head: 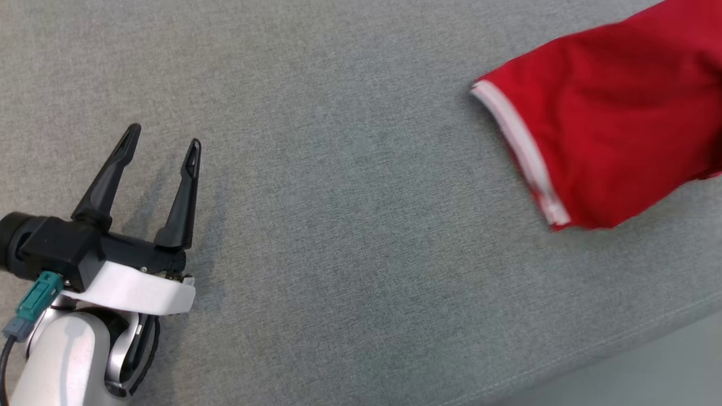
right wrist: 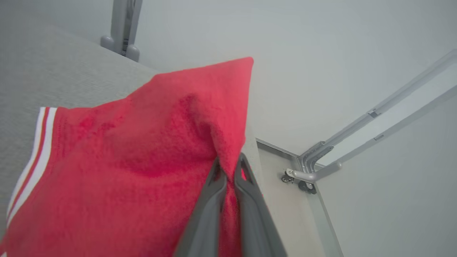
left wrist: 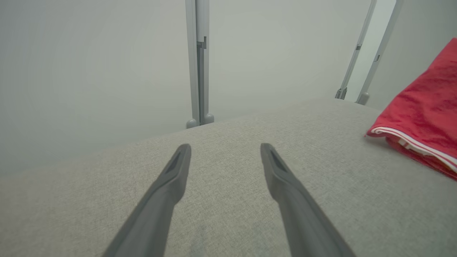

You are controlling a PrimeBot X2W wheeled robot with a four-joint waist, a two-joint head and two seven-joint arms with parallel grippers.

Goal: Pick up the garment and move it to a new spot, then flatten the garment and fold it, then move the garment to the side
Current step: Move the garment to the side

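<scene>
— Where's the red garment (head: 615, 113)?
— Upper right of the head view, on the grey cloth surface (head: 350, 237), well apart from the left gripper (head: 164, 136) at lower left.
— That claw's state?
— Spread wide and empty, fingers pointing up the frame over the surface.
— And the right gripper (right wrist: 229, 162)?
— At the bottom centre of its wrist view, pinched tight on a fold of the garment, whose corner peaks toward upper centre.

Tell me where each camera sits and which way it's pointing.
Head view: from the head, down onto the grey surface; left gripper lower left, fingers apart.
Left wrist view: along its open fingers over the surface toward a pale wall.
Right wrist view: along the right gripper, shut on the red garment.
All three show the red garment.
</scene>
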